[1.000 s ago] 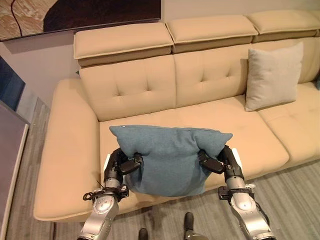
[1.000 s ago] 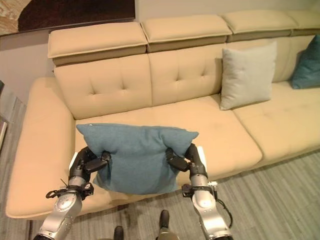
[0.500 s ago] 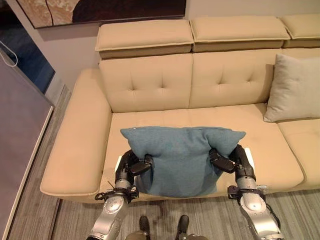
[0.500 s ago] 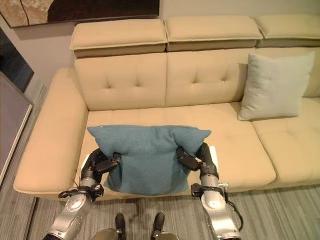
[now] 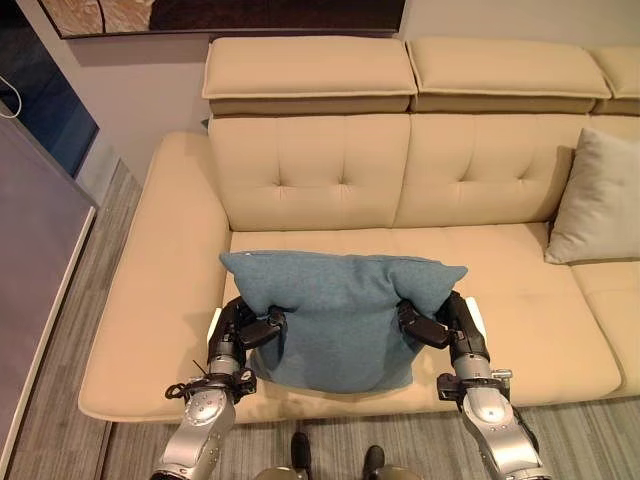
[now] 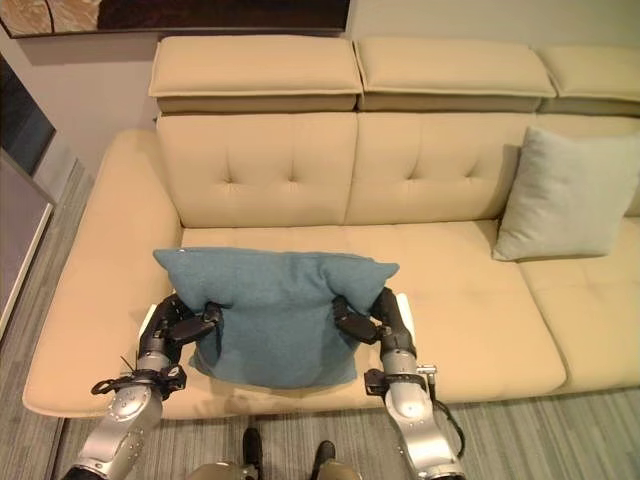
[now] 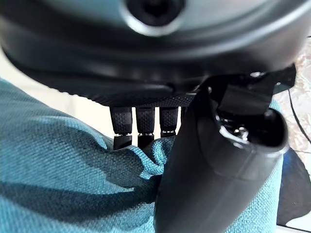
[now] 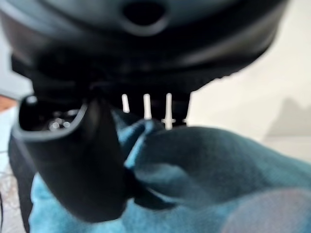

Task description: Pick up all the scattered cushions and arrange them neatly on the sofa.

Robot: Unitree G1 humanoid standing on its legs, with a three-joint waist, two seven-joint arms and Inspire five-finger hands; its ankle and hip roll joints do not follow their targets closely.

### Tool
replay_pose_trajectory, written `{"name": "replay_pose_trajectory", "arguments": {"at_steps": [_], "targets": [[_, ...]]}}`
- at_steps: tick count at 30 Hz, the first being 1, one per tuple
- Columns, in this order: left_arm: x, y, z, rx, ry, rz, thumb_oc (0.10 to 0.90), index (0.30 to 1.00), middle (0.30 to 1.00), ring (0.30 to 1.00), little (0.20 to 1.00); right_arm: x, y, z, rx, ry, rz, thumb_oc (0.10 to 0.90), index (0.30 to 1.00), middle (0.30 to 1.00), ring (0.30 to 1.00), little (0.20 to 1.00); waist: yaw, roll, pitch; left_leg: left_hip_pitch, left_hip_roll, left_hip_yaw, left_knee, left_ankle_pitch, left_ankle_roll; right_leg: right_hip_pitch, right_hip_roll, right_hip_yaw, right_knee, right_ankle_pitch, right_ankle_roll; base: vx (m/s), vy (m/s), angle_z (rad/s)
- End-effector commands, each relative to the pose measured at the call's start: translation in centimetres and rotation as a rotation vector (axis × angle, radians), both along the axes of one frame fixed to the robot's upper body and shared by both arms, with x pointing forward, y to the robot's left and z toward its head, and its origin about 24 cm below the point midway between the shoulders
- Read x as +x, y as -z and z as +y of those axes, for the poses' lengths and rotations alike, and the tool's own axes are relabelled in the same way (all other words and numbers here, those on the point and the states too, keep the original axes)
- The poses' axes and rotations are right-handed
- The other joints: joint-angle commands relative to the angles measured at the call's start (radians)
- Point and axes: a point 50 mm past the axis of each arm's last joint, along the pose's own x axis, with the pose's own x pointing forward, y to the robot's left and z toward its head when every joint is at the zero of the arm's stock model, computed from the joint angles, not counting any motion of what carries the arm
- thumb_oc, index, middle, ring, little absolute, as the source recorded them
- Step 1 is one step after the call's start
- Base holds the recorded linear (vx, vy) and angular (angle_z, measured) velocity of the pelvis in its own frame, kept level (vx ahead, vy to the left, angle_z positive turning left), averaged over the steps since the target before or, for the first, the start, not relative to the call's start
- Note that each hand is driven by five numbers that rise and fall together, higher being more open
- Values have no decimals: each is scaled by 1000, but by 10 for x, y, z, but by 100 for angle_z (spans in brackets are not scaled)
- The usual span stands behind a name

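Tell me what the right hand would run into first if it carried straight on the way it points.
Already pinching the teal cushion, the right hand points toward the sofa. Going on, it would probably bring the cushion against the sofa's seat and then the tufted backrest; depth is uncertain.

Grey wood-look floor (image 5: 70, 330), grey wall (image 5: 150, 90), dark framed picture (image 5: 220, 14).

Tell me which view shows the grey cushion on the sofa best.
Right eye view: the whole grey cushion shows, leaning against the sofa backrest. The left eye view cuts it off at the frame edge. The wrist views show the teal cushion pinched by the left robot hand and right robot hand.
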Motion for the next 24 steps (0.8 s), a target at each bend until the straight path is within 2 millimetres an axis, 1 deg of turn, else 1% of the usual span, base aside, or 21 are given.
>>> {"name": "replay_pose_trajectory", "arguments": {"at_steps": [1, 2, 4, 5, 6, 8, 9, 10, 11, 14, 16, 19, 24], "targets": [[16, -63, -28, -59, 143, -359, 400, 300, 300, 300, 300, 21, -68, 22, 50, -99, -367, 400, 300, 300, 300, 300, -13, -4, -84, -28, 17, -71, 68, -108, -45, 74, 3, 22, -137, 58, 14, 76, -21, 13], [16, -63, -28, -59, 143, -359, 400, 300, 300, 300, 300, 21, -68, 22, 50, -99, -367, 400, 300, 300, 300, 300, -13, -3, -84, -27, 18, -71, 66, -108, -46, 76, 4, 21, -139, 58, 14, 84, -43, 3], [17, -64, -29, -63, 138, -366, 400, 300, 300, 300, 300, 21, -69, 20, 44, -92, -370, 400, 300, 300, 300, 300, -21, -6, -80, -12, 15, -84, 59, -114, -54, 63, -2, 21, -225, 65, 10, 102, -74, 2], [18, -65, -30, -64, 142, -374, 400, 300, 300, 300, 300, 20, -68, 18, 38, -85, -367, 400, 300, 300, 300, 300, -24, -17, -80, -8, 5, -94, 66, -120, -59, 83, 0, 34, -278, 72, 17, 111, -96, 20], [18, -65, -31, -70, 143, -377, 400, 300, 300, 300, 300, 20, -67, 17, 38, -79, -363, 400, 300, 300, 300, 300, -23, -21, -85, -1, 3, -97, 61, -120, -64, 99, 5, 33, -298, 77, 20, 81, -77, 31], [18, -65, -32, -72, 143, -377, 400, 300, 300, 300, 300, 20, -67, 16, 34, -75, -363, 400, 300, 300, 300, 300, -23, -22, -93, 9, 4, -99, 51, -117, -68, 116, 10, 30, -317, 82, 19, 95, -67, 52], [17, -65, -33, -65, 145, -377, 400, 300, 300, 300, 300, 19, -67, 15, 38, -74, -360, 400, 300, 300, 300, 300, -25, -19, -113, 29, 9, -96, 23, -110, -77, 150, 23, 21, -359, 84, 14, 161, -105, 40], [17, -65, -33, -66, 146, -377, 400, 300, 300, 300, 300, 19, -67, 15, 39, -72, -357, 400, 300, 300, 300, 300, -25, -18, -121, 36, 12, -96, 12, -107, -81, 161, 29, 18, -377, 84, 13, 125, -80, 17], [17, -65, -33, -66, 146, -377, 400, 300, 300, 300, 300, 19, -66, 14, 39, -72, -357, 400, 300, 300, 300, 300, -26, -18, -120, 38, 12, -96, 9, -106, -81, 163, 30, 17, -379, 85, 13, 99, -73, 0], [19, -70, -37, -70, 152, -398, 400, 300, 300, 300, 300, 18, -67, 14, 33, -77, -357, 400, 300, 300, 300, 300, -27, -13, -136, 62, 22, -104, -34, -85, -96, 205, 49, 4, -438, 84, 6, 102, -94, -5], [23, -76, -40, -72, 158, -422, 400, 300, 300, 300, 300, 19, -70, 12, 26, -75, -369, 400, 300, 300, 300, 300, -31, -9, -143, 69, 28, -107, -58, -75, -107, 225, 56, -10, -471, 86, 3, 84, -70, -2], [30, -87, -48, -66, 175, -467, 400, 300, 300, 300, 300, 24, -80, 14, 13, -80, -409, 400, 300, 300, 300, 300, -36, -4, -145, 67, 35, -106, -64, -73, -115, 227, 60, -18, -482, 81, 2, 57, -38, 6], [47, -110, -60, -57, 188, -555, 400, 300, 300, 300, 300, 42, -102, 24, -8, -105, -494, 400, 300, 300, 300, 300, -38, 5, -135, 43, 40, -105, -64, -71, -120, 199, 66, -19, -482, 76, 5, 18, -17, 10]]}}
